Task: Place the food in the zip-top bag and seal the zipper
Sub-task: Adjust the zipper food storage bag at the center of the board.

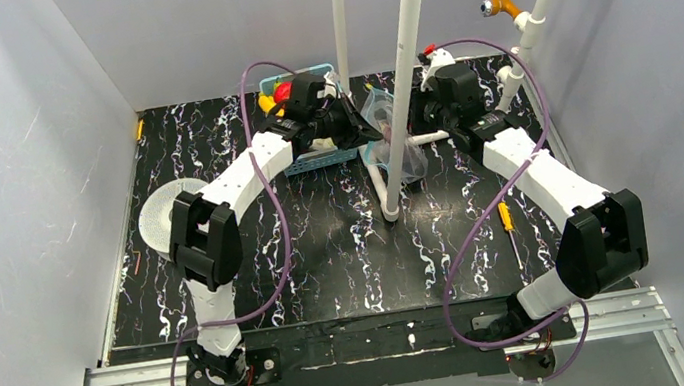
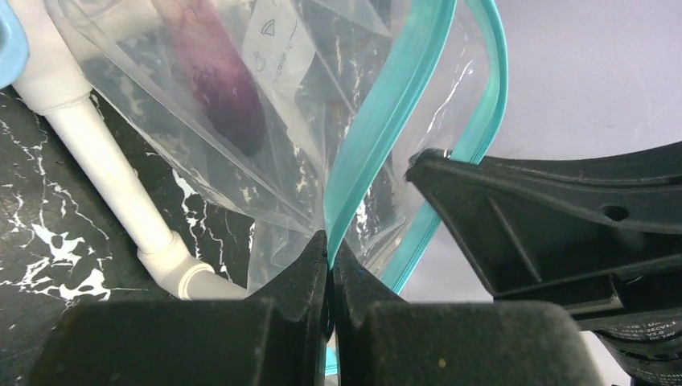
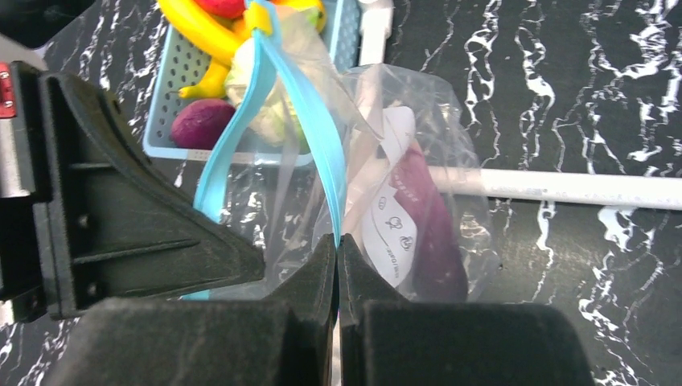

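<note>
Our left gripper (image 2: 330, 256) is clamped tight on one lip of the teal zipper (image 2: 386, 121). Our right gripper (image 3: 338, 245) pinches the other lip. The clear zip-top bag (image 3: 450, 121) hangs open between them, with one purple eggplant piece (image 3: 434, 233) inside. We judge the slick strip could slip free if the arms pull apart, collapsing the mouth. Just beyond, the blue basket (image 3: 169, 104) holds the banana (image 3: 189, 24), a purple piece (image 3: 201, 122) and the red apple (image 1: 282, 91). A white pipe (image 1: 403, 83) stands beside the bag and crowds any approach.

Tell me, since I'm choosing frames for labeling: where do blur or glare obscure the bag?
Top external: sharp, evenly lit, though a white pipe crosses the zip-top bag. Left wrist: eggplant hazy through plastic. Right wrist: crisp; zipper clear.
</note>
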Controlling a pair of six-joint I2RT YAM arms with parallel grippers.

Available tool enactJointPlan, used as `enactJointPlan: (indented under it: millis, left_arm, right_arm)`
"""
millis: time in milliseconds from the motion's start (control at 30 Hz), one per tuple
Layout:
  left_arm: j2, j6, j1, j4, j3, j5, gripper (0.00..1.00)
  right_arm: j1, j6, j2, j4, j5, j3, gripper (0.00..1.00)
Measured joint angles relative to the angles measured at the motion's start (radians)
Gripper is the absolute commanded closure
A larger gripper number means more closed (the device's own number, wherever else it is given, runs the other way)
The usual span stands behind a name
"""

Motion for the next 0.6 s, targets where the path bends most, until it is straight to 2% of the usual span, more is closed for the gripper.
enactJointPlan:
  millis: [333, 400, 533, 600]
  left_arm:
    - [0.007, 0.033, 0.007, -0.082, 0.067, -0.023, 0.96]
    - [0.019, 0.037, 0.011, -0.129, 0.09, -0.034, 0.85]
    - [0.032, 0.066, 0.02, -0.2, 0.097, -0.057, 0.51]
    - [0.032, 0.085, 0.028, -0.229, 0.097, -0.069, 0.41]
  right_arm:
    - [0.0, 0.0, -0.085, 0.017, 0.038, -0.055, 0.99]
    - [0.0, -0.003, -0.059, -0.006, 0.046, -0.028, 0.99]
    - [0.0, -0.016, -0.021, -0.043, 0.081, 0.006, 0.99]
    - [0.0, -0.02, -0.021, -0.055, 0.098, 0.006, 0.99]
